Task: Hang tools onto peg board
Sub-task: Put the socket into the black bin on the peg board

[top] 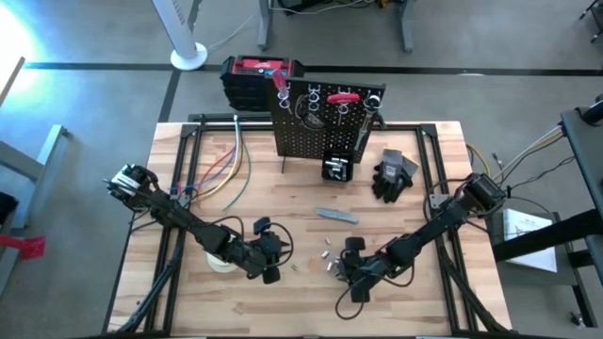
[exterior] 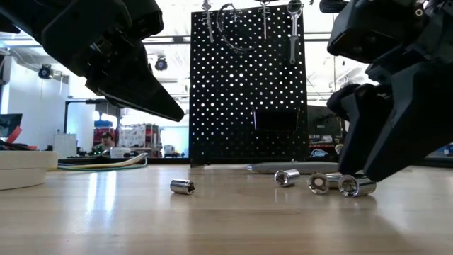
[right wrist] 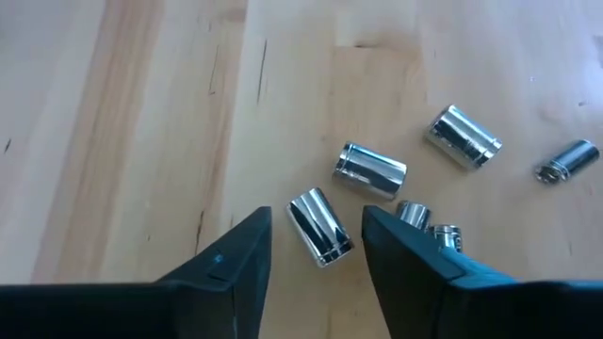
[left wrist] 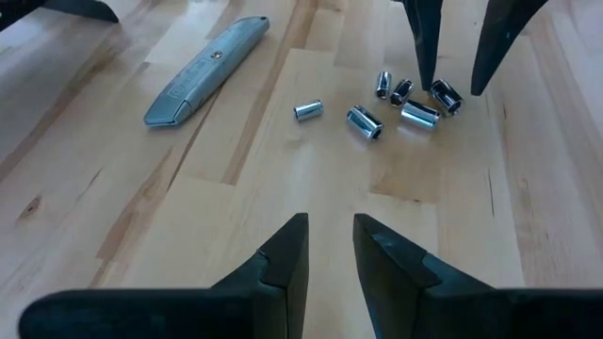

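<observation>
While seen from above, right end effector (top: 350, 276) down low over the scattered silvery bits (top: 327, 258) on the wooden surface (top: 424, 311), left end effector (top: 268, 264) parked just beside, near the tape roll (top: 219, 264). Peg board (top: 320, 127) upright at the far edge, grey utility knife (top: 336, 216) lying between.

At table height, bits (exterior: 347, 185) resting right under the right arm's fingers, peg board (exterior: 248, 85) well behind.

From the left wrist, fingers (left wrist: 287, 259) narrowly parted, gripping nothing.

From the right wrist, jaws spread wide either side of one bit (right wrist: 320, 226), not clamped yet. Best squeezed squarely across the barrel, keeping clear of neighbours (right wrist: 370, 171). Plenty of bare wood around; crowding only from the other bits and the left arm nearby.
</observation>
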Action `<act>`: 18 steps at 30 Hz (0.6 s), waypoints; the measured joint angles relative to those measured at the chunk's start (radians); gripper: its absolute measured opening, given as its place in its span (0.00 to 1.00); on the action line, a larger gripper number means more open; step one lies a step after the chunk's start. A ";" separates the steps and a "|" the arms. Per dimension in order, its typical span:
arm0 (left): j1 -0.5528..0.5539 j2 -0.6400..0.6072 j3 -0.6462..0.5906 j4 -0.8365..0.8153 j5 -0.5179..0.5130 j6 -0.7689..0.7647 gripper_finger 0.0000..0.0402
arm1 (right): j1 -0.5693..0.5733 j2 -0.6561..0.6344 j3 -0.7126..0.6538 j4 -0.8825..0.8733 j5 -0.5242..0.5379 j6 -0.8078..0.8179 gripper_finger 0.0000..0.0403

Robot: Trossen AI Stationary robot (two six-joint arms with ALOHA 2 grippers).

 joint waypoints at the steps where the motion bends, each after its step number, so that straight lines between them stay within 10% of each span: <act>1: 0.000 0.000 0.000 0.000 0.000 0.000 0.19 | 0.000 0.000 0.000 0.000 -0.003 0.000 0.38; 18: 0.000 0.000 0.000 -0.001 0.000 0.000 0.19 | -0.003 0.065 0.002 0.056 0.000 0.065 0.28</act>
